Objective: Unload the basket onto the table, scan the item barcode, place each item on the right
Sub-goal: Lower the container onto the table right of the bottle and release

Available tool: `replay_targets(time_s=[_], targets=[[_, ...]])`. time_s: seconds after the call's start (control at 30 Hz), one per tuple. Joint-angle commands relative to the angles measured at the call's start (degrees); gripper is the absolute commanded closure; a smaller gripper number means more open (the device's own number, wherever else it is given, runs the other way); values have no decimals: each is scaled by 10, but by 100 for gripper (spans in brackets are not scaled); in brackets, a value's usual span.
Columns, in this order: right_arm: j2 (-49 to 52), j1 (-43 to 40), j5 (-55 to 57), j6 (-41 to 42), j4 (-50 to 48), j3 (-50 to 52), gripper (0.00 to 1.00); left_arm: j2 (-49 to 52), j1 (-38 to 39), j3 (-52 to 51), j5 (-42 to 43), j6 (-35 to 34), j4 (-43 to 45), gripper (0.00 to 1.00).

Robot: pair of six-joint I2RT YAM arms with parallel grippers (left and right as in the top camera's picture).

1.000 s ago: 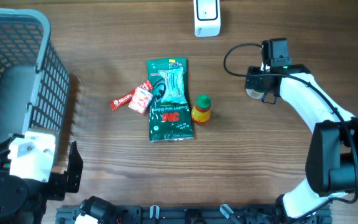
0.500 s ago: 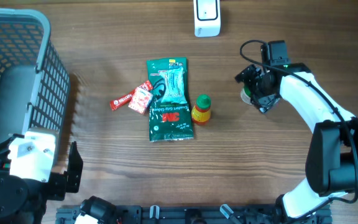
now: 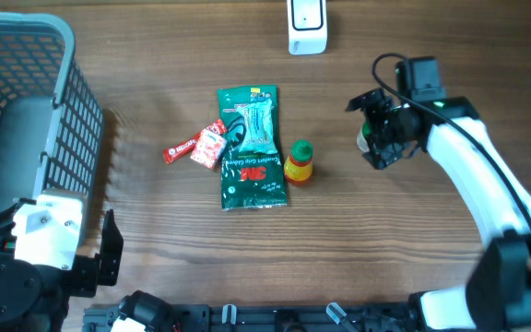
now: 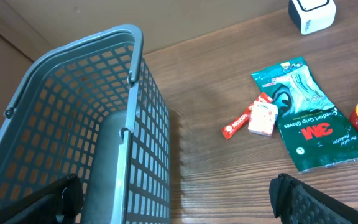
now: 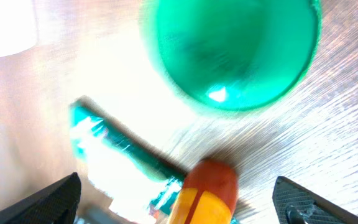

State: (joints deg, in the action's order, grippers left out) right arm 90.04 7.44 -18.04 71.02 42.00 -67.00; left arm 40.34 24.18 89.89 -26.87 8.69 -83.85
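Right gripper [image 3: 369, 132] is hanging with fingers spread apart, gripping nothing, over a round green item [image 5: 229, 50] toward the worktop's [image 3: 385, 240] right edge. Left gripper [image 4: 179, 200] is hanging with fingers apart at the near-left corner beside the basket [image 4: 73, 124]. A white scanner [image 3: 307, 26] is sitting at the far edge.

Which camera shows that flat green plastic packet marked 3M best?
The left wrist view: the flat green plastic 3M packet lies whole, large, lettering readable. Overhead shows it whole but smaller. The right wrist view gives only what seems a blurred, glare-washed green edge.
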Motion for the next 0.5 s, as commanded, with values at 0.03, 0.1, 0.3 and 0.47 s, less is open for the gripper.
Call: replay_targets(time_s=[0.03,0.1,0.3,0.47], targets=[[-95,2,172,-70,24,-3,51,3,-5,1,7,-5,0,0],[-104,2,279,-70,32,-3,75,3,-5,1,7,-5,0,0],[-58,0,352,-83,22,0,91,3,-5,1,7,-5,0,0],[36,-20,348,-95,-30,0,96,3,-5,1,7,-5,0,0]])
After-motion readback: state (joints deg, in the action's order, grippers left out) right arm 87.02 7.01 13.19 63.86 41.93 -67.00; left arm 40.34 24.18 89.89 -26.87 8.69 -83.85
